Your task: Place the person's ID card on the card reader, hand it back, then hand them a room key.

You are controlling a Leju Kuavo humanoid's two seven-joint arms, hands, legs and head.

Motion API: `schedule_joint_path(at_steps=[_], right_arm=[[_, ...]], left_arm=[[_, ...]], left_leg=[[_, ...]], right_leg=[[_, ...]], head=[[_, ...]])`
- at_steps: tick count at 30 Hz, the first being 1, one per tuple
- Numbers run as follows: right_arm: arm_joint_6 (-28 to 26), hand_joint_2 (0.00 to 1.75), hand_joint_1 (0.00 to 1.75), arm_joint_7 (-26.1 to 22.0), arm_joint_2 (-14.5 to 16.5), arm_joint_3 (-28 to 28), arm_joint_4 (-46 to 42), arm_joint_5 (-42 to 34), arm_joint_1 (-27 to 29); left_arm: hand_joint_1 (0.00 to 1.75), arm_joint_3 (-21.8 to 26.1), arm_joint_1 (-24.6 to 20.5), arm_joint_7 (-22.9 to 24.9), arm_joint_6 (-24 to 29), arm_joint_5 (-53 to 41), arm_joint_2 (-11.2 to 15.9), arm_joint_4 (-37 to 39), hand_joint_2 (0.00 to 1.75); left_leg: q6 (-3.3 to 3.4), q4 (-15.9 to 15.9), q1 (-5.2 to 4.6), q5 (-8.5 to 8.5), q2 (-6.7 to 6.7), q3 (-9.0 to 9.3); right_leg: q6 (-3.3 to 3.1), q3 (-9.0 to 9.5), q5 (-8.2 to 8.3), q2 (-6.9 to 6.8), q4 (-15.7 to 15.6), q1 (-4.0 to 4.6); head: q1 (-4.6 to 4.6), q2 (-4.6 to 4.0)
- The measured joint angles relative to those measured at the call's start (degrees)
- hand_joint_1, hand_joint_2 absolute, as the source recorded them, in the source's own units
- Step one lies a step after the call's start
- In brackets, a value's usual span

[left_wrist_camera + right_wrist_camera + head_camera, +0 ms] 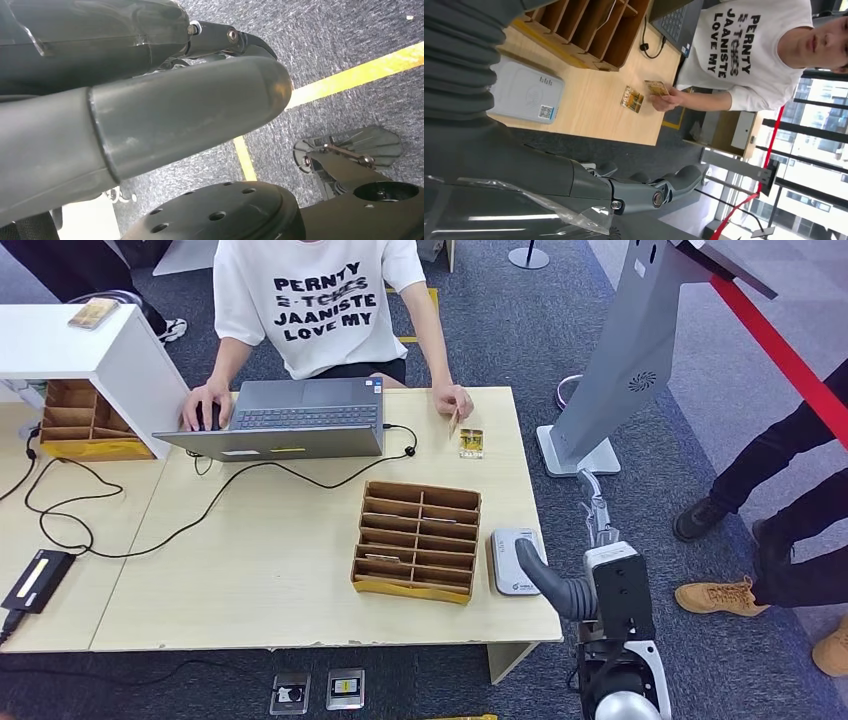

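Ahead of my right hand [590, 540], fingers spread and empty, the person's hand [663, 101] holds the card [656, 87] upright: thin, stiff, light, slippery; I'd pinch its free edge.

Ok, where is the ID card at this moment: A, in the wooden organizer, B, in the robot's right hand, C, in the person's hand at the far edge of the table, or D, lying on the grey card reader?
C: the person's hand holds the card up over the table's far edge.
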Motion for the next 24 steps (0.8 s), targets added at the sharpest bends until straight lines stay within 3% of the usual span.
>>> schedule_joint_path(at_steps=[24], right_arm=[[1.02,0.00,0.00,1.33,-0.39,-2.30,-4.08,-1.43,4.96]], left_arm=[[0.00,-0.04,-0.02,0.15,-0.72,-0.97,0.02,0.00,0.00]], left_leg=[[0.00,0.00,0.00,0.00,0.00,0.00]], right_leg=[[0.00,0.00,0.00,0.00,0.00,0.00]], head=[[0.00,0.00]])
